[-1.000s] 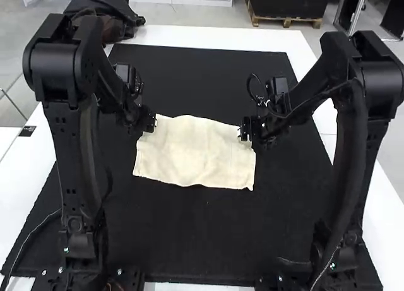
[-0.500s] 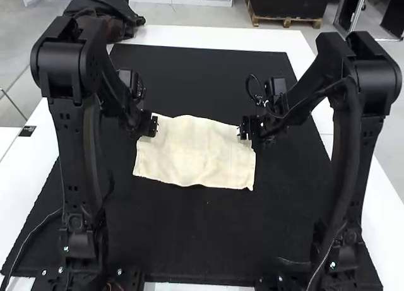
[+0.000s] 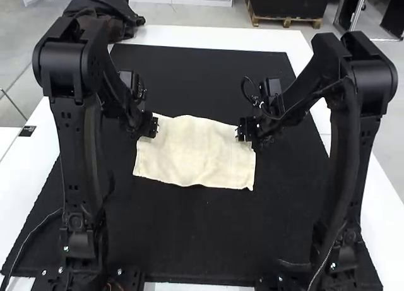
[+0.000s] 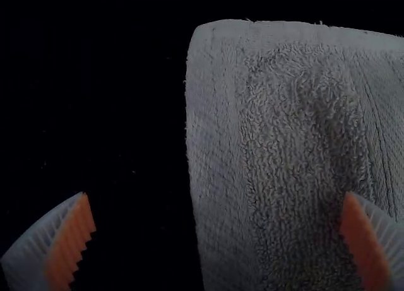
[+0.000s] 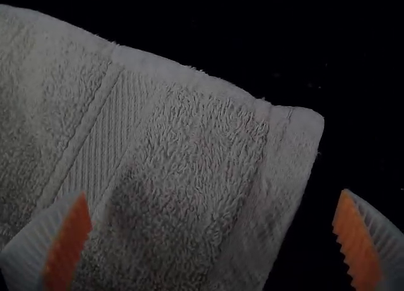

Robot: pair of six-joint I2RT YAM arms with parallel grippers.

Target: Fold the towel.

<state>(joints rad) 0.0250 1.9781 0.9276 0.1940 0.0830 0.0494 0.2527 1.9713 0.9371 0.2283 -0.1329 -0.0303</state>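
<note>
Shows towel lying flat, centre of frame, long axis approx. L–R btwn L gripper at upper-left end and R gripper at upper-right; both released, fingers wide, nothing grasped. Prob. needs pinching at both ends, approx. equally near.

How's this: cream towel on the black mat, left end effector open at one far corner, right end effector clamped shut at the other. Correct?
No: the right end effector is open, fingers wide apart in the right wrist view. Cream towel on the black mat, left end effector open at one far corner: fine.
</note>
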